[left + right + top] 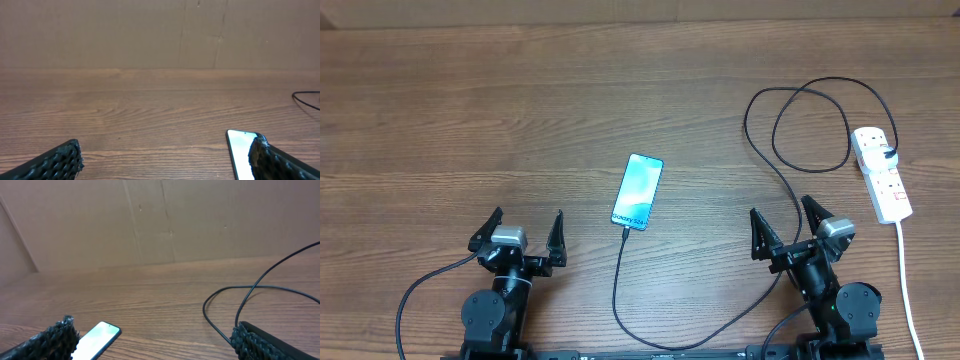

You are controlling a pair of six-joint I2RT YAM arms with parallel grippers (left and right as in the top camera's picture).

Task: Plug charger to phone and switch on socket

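Charger (616,280) runs from socket (881,176) to phone (638,190) — touching both.

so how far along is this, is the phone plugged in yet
Looks done: the charger has its tip at the phone, at the phone's near edge. It appears plugged in, though that is too small to confirm. Its other end sits in the socket. In hand: nothing; the left gripper and right gripper are open and empty. Left: the socket's switch, whose state I cannot read.
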